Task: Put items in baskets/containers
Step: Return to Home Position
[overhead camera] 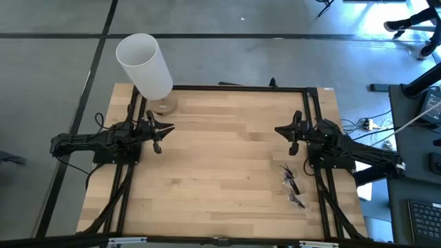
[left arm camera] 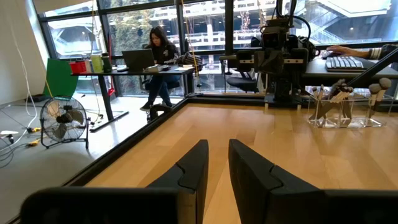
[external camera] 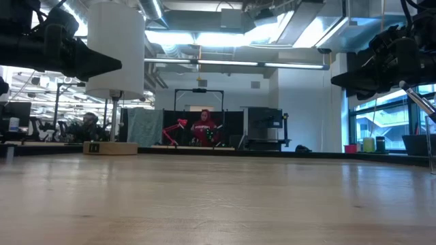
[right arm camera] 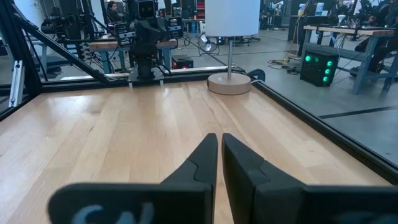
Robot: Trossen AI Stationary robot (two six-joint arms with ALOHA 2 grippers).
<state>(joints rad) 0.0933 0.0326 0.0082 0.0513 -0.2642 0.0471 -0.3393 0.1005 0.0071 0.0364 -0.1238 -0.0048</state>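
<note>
Several thin makeup brushes (overhead camera: 292, 186) show as dark slivers near the table's right near corner, just in front of my right arm. In the left wrist view the brushes (left arm camera: 375, 88) stand upright, pale heads up, in a clear container (left arm camera: 339, 113) that rests on the wood. My left gripper (overhead camera: 162, 131) (left arm camera: 217, 155) hovers at the table's left, fingers close together, holding nothing. My right gripper (overhead camera: 285, 131) (right arm camera: 219, 146) hovers at the right, facing it, fingers together and empty. Both are well above the tabletop.
A tall white cylinder (overhead camera: 145, 63) on a round wooden base (overhead camera: 164, 105) stands at the far left corner, just behind my left gripper. A black frame (overhead camera: 241, 88) runs along the table's edges. Bare wood (overhead camera: 224, 158) lies between the arms. People sit at desks beyond the table.
</note>
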